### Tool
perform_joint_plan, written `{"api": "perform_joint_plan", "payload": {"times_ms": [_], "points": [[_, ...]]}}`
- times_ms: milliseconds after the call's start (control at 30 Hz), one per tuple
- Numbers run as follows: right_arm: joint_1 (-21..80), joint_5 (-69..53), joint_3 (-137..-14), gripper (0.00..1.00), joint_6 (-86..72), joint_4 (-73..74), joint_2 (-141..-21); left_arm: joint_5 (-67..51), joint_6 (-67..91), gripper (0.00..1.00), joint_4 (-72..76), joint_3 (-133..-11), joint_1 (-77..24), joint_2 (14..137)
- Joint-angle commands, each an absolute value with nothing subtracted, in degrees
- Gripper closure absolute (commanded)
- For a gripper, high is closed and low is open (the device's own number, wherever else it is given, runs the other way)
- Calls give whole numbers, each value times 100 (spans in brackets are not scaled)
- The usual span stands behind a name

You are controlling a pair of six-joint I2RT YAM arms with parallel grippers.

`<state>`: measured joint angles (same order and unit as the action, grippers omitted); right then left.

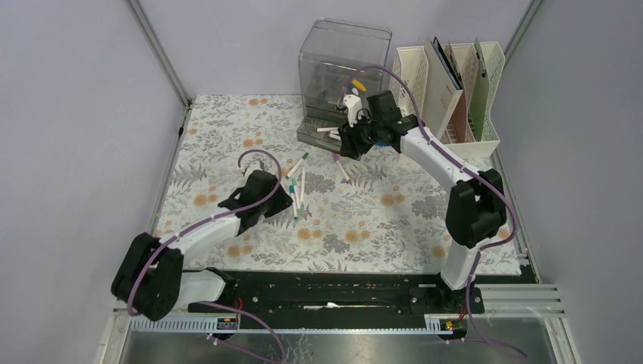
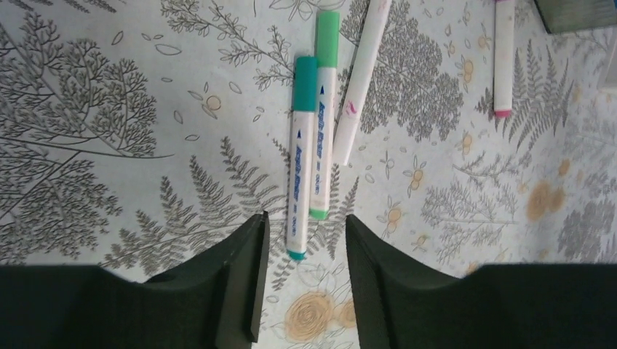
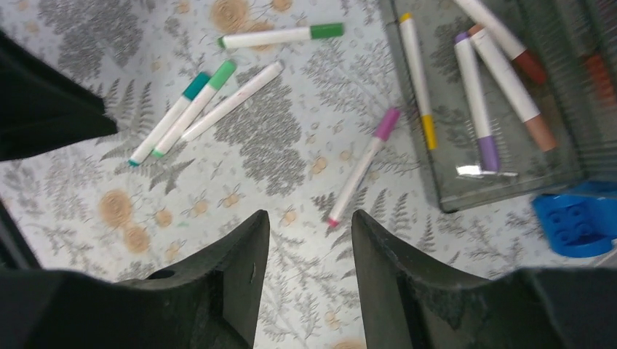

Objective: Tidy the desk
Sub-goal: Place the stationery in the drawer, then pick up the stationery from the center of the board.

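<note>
At the near edge of the table point(image 1: 227, 136), a large rectangular top under a white cloth printed with grey fern leaves and orange flowers, a black rail point(image 1: 334, 292) carries both arm bases. The table spans the space between the grey side walls.

Left of centre, the left end effector point(image 2: 305, 222) hangs low over the cloth, fingers spread and gripping nothing. The near tip of a teal-capped white marker point(image 2: 298, 156) lies in the gap between them. A light-green-capped white marker point(image 2: 322, 116) lies touching it, and a plain white marker point(image 2: 360, 80) lies just beside that.

Farther back, the right end effector point(image 3: 309, 214) is also spread and empty. A magenta-capped white marker point(image 3: 360, 171) lies near it on the cloth.

Beyond it, a shallow clear plastic tray point(image 3: 509, 178) holds yellow-, purple-, brown- and red-capped markers. A blue toy brick point(image 3: 575, 222) sits just beside the tray. A tall clear plastic container point(image 1: 345, 61) and pale upright file holders point(image 1: 455, 91) stand along the far edge.
</note>
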<state>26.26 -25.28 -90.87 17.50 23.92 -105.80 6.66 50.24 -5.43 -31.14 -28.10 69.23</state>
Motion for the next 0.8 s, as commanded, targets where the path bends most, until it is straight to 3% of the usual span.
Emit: {"api": "perform_joint_plan", "payload": {"times_ms": [0, 333, 767], "points": [[2684, -2865, -8566, 48, 1454, 2358, -10110, 658, 4978, 56, -918, -3805, -2777, 7514], [2674, -2786, -7696, 46, 1450, 2064, -9458, 672, 4650, 70, -1693, -4916, -2786, 8768], [2676, -2866, -7591, 45, 1371, 1970, -9384, 817, 4475, 70, -2004, -5344, -2792, 9237]]}}
